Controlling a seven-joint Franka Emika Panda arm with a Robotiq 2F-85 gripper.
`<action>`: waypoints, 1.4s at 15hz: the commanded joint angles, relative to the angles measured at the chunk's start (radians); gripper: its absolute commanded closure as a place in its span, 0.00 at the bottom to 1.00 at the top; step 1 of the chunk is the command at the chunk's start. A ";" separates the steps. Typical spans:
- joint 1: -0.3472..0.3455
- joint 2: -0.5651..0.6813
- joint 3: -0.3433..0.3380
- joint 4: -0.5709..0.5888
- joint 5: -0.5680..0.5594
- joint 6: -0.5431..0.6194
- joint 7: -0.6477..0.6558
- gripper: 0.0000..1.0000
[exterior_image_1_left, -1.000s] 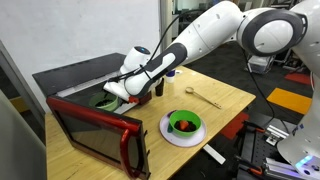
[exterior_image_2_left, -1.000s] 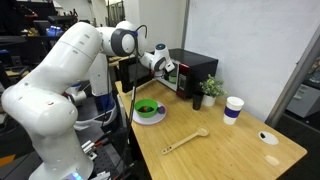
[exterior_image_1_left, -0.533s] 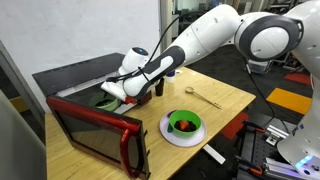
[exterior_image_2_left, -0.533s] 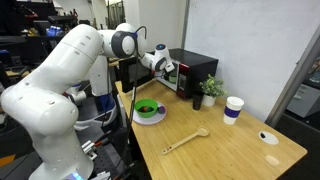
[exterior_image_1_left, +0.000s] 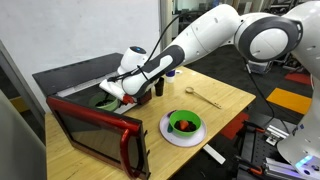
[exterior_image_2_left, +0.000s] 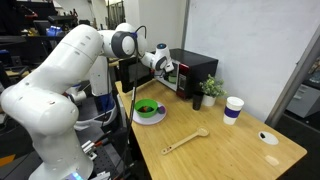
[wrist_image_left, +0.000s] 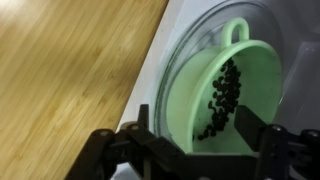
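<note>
A mint-green cup (wrist_image_left: 225, 85) with a loop handle and dark beans inside stands on the glass turntable (wrist_image_left: 180, 55) of an open microwave (exterior_image_1_left: 75, 80). My gripper (wrist_image_left: 195, 122) is open right at the cup. One finger (wrist_image_left: 143, 125) is outside its left wall, and the other finger (wrist_image_left: 252, 120) is over its right side. I cannot tell whether either touches the cup. In both exterior views the arm reaches into the microwave opening, with the gripper (exterior_image_1_left: 112, 92) over a patch of green and the gripper (exterior_image_2_left: 165, 64) at the black microwave (exterior_image_2_left: 198, 72).
The microwave's red-framed door (exterior_image_1_left: 100, 135) hangs open toward the table front. A green bowl on a white plate (exterior_image_1_left: 183, 127), a wooden spoon (exterior_image_1_left: 206, 97), a small potted plant (exterior_image_2_left: 210, 90) and a paper cup (exterior_image_2_left: 233, 108) stand on the wooden table (wrist_image_left: 70, 60).
The arm has edged slightly farther into the microwave. Nothing else on the table has moved.
</note>
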 joint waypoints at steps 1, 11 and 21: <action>0.012 0.018 -0.021 0.038 -0.012 -0.041 0.053 0.42; 0.043 0.016 -0.051 0.040 -0.052 -0.064 0.144 1.00; 0.078 -0.010 -0.067 0.024 -0.118 -0.127 0.253 0.98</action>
